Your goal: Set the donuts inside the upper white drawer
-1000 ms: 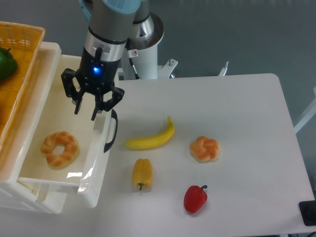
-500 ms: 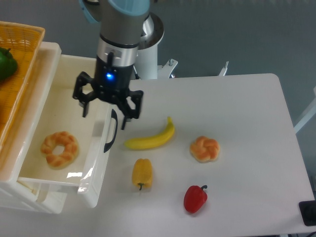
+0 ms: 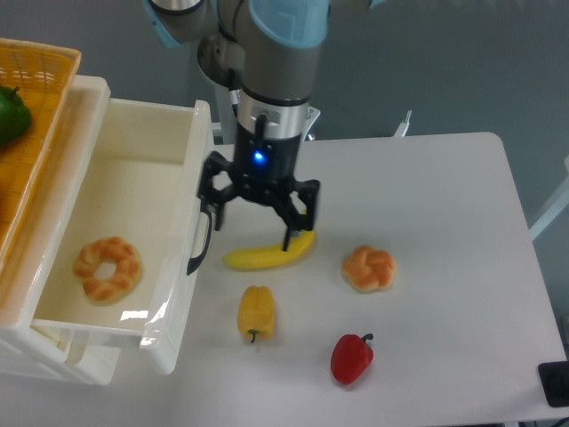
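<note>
Ring donut (image 3: 108, 269): lies flat on the floor of the upper white drawer (image 3: 133, 142), toward its front-left part.
Knotted donut (image 3: 368, 268): sits on the white table (image 3: 444, 222), right of the banana and well apart from the drawer.
Upper white drawer: pulled open at the left, its black curved handle (image 3: 202, 240) facing the table.
Gripper (image 3: 255, 221): hangs above the table just right of the drawer front, fingers spread wide and holding nothing, a blue light lit on its body; one fingertip (image 3: 287, 239) shows over the banana.
Banana (image 3: 270, 250): curved, between drawer and knotted donut.
Yellow bell pepper (image 3: 255, 312): below the banana.
Red bell pepper (image 3: 352, 358): near the table's front edge.
Orange wicker basket (image 3: 36, 98): at far left above the drawer, holding a green item (image 3: 11, 114).
</note>
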{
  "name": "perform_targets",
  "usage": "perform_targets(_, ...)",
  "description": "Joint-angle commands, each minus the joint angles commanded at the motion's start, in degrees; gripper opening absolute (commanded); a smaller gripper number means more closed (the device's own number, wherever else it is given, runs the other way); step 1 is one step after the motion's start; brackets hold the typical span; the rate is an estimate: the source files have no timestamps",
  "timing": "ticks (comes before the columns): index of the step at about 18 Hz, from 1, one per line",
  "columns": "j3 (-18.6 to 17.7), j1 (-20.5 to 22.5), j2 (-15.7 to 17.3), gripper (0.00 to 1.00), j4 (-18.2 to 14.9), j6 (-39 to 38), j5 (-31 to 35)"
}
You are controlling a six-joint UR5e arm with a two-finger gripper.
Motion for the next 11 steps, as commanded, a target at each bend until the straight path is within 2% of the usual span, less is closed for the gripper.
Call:
perform_targets(8,-0.4,0.1,-4.0,1.00,0.2,11.8,9.9)
perform_targets(11,-0.4,-0.3,-5.5,1.00,0.4,12.3,11.1)
